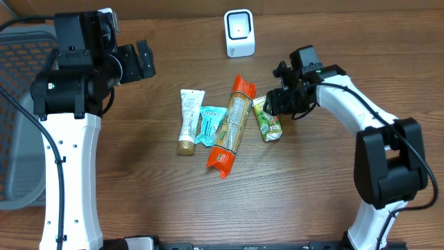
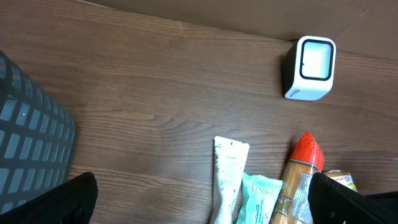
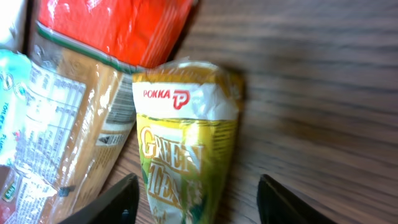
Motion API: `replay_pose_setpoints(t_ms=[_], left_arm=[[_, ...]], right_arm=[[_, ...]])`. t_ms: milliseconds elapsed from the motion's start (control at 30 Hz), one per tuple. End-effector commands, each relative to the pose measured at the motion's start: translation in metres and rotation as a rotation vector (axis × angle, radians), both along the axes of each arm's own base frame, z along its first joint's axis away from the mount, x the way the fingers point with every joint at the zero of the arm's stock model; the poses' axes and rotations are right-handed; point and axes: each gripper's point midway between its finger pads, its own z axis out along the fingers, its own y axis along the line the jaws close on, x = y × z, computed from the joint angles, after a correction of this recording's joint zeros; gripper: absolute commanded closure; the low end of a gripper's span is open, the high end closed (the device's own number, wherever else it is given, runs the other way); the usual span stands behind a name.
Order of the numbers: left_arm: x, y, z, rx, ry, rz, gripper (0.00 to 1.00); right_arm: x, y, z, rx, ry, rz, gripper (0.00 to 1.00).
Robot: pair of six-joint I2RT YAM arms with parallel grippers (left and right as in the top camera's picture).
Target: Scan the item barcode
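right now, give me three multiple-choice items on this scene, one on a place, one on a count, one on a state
1. In the overhead view, where does the white scanner sit?
a) below the row of items
b) within the row
c) above the row

2. How many packaged items lie in the row?
a) two
b) four
c) six

3. What is the right gripper doing?
a) open, a finger on either side of the green tea pack
b) shut on the scanner
c) out of every view

Answers:
1 c: the scanner stands alone past the top end of the long orange-ended packet.
2 b: the row is a white tube, a teal sachet, the long packet and the green tea pack.
3 a: the right wrist view shows one finger on each side of the pack, which lies on the wood.
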Motion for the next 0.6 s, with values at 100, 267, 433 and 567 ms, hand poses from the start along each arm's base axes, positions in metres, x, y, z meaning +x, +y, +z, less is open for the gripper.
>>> replay_pose_setpoints(t_ms=[100,267,433,567], left_arm=[[0.003,0.001,0.0,0.005,0.0,0.002,0.0],[0.003,0.001,0.0,0.006,0.0,0.002,0.0],[0.003,0.001,0.0,0.006,0.0,0.002,0.0],[0.003,0.001,0.0,0.006,0.0,0.002,0.0]], right_arm=[[-0.007,0.014,-0.009,0.115,0.071,0.034,0.49],[-0.005,0.013,-0.007,0.201,0.099,0.019,0.96],[-0.005,0.023,0.005,0.306,0.113,0.022,0.96],[-0.008,0.041,0.042,0.483,0.141,0.059,0.96]])
